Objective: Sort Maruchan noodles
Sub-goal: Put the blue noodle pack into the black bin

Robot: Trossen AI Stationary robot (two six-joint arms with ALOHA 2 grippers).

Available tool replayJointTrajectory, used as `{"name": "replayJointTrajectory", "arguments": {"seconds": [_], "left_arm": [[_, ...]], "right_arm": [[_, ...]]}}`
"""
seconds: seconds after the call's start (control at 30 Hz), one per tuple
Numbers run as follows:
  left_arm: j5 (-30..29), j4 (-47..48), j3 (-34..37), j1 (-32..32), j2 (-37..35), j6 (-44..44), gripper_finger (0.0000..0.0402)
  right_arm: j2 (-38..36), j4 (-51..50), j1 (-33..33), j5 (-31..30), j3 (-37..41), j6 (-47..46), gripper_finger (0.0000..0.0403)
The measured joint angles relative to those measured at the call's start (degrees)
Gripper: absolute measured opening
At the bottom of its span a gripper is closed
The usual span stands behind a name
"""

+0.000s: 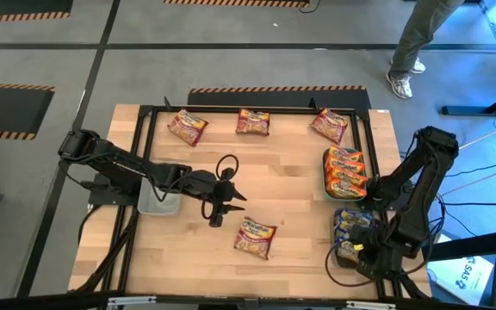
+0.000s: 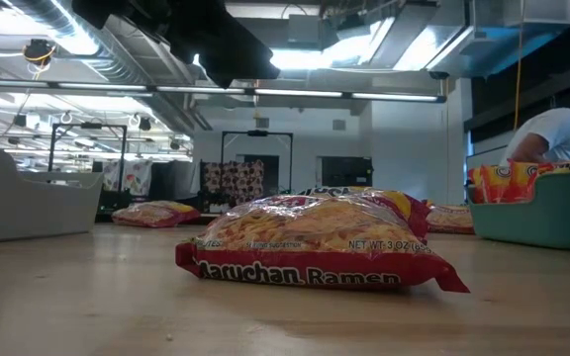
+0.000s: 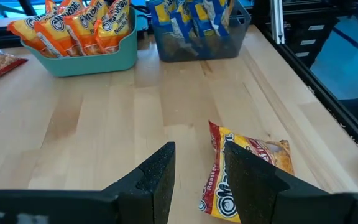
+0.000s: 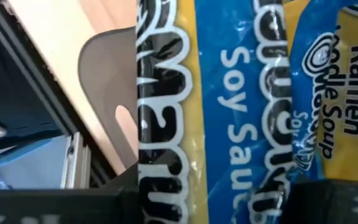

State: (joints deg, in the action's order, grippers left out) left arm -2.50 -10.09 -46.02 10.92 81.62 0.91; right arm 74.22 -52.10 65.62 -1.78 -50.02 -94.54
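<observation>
- High view: my left gripper (image 1: 220,212) hangs over the middle of the table (image 1: 291,185), just beside a maroon-and-yellow packet (image 1: 255,237) that lies flat near the front edge. Three more maroon-and-yellow packets (image 1: 253,122) lie in a row along the far edge, well apart from one another. At my right side a teal tray (image 1: 344,170) holds orange-red packets (image 1: 345,164); nearer the front, a grey tray (image 1: 351,234) holds blue-and-yellow packets (image 1: 354,222). My right gripper (image 1: 360,250) sits low over the grey tray. A pale tray (image 1: 158,204) rests under my left arm. A person's legs (image 1: 413,43) stand beyond the table.
- Low view: the near maroon-and-yellow packet (image 2: 317,249) lies flat on the wood — nothing touches it. The teal tray (image 2: 542,218) stands at the right edge, the pale tray (image 2: 28,203) at the left.
- Left wrist view: my fingers (image 3: 160,177) stand apart with a narrow gap and hold nothing. The maroon-and-yellow packet (image 3: 248,171) lies just beyond one fingertip. The teal tray (image 3: 89,59) and grey tray (image 3: 197,43) stand side by side farther off.
- Right wrist view: blue-and-yellow packets (image 4: 241,106) fill the middle and right of the frame, right up against my right gripper — whether its fingers clamp one, I cannot tell.
</observation>
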Motion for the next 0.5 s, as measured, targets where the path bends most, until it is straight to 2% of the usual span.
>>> {"name": "replayJointTrajectory", "arguments": {"seconds": [0.27,0.5], "left_arm": [[0.00,0.00,-0.02,0.00,0.00,0.00,0.0134],[0.00,0.00,-0.02,0.00,0.00,-0.02,0.0134]], "right_arm": [[1.37,0.48,-0.02,0.81,2.66,-3.66,0.0131],[1.41,0.03,-0.02,0.96,2.88,-5.97,0.0213]]}}
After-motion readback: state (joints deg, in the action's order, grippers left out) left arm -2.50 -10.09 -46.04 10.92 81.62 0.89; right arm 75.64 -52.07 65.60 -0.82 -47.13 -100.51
